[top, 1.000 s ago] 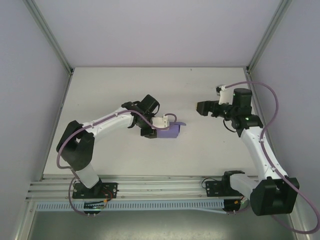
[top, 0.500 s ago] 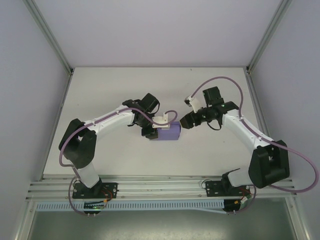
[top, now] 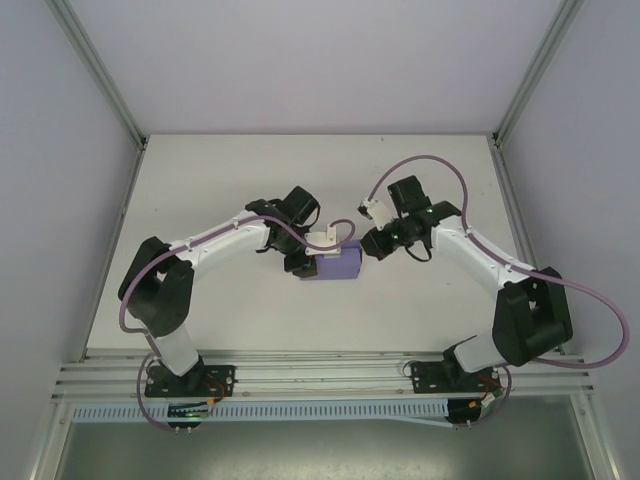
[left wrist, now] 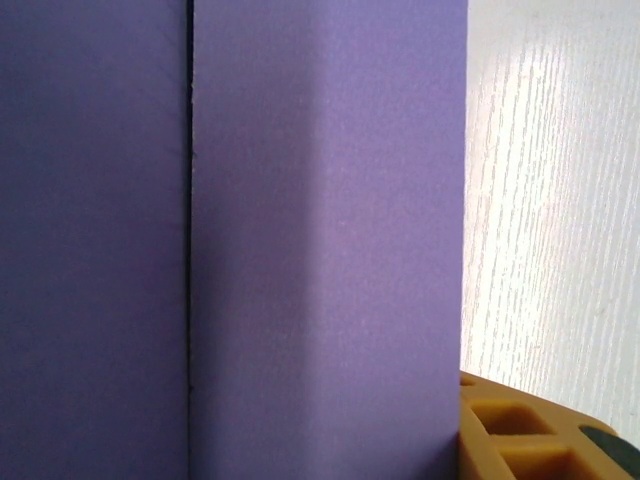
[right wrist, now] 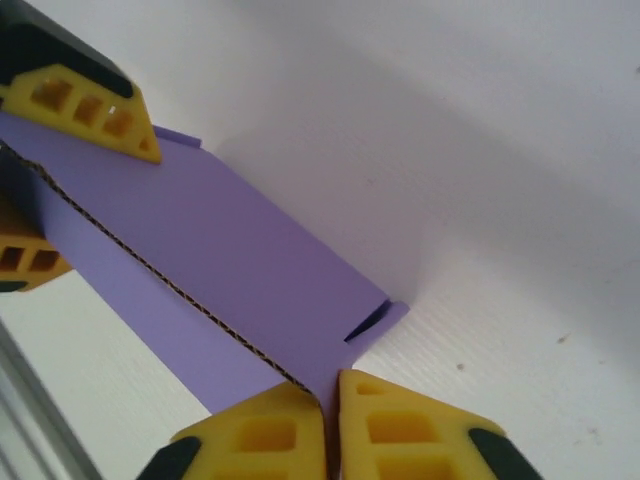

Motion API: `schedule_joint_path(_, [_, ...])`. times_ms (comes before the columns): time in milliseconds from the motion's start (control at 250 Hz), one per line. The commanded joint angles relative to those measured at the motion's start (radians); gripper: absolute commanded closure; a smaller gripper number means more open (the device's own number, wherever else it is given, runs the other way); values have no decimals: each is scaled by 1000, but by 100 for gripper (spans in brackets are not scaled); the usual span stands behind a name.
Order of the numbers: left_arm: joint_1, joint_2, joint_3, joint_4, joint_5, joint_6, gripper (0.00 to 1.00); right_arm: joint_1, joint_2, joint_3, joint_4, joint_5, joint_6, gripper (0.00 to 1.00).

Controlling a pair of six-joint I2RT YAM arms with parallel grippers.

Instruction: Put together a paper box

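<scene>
Fingers of your left gripper (top: pixel 314 260) squeeze the small purple paperboard box (top: pixel 340 268) from both sides, staying partly open, near the middle of the white table (top: pixel 220 180). Your right gripper (right wrist: pixel 327 400) is closed tight, its yellow tips touching the box's right end.

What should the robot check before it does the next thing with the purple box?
1. Grip of the left tool on the paper box: ok, a finger on each side.
2. Closing of the right tool: ok, its fingertips meet at the box's corner.
3. Paperboard really pinched by the right tool: cannot tell.
4. Flush fit of the corner tab: not ok, a dark gap shows beside it.
</scene>
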State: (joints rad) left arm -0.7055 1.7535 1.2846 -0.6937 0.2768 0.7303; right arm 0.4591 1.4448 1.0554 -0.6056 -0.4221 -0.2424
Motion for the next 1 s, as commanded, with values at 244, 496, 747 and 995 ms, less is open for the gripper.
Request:
schedule_joint_path(244, [6, 81, 44, 78, -47, -146, 69, 115, -86, -42, 173, 190, 562, 100])
schedule_joint_path(496, [6, 57, 9, 102, -2, -157, 69, 115, -97, -54, 196, 173, 801, 100])
schedule_joint_path(747, [6, 65, -2, 94, -39, -138, 69, 109, -53, 72, 69, 116, 802, 100])
schedule_joint_path(995, [6, 34, -44, 88, -40, -77, 70, 18, 28, 157, -55, -165, 787, 100])
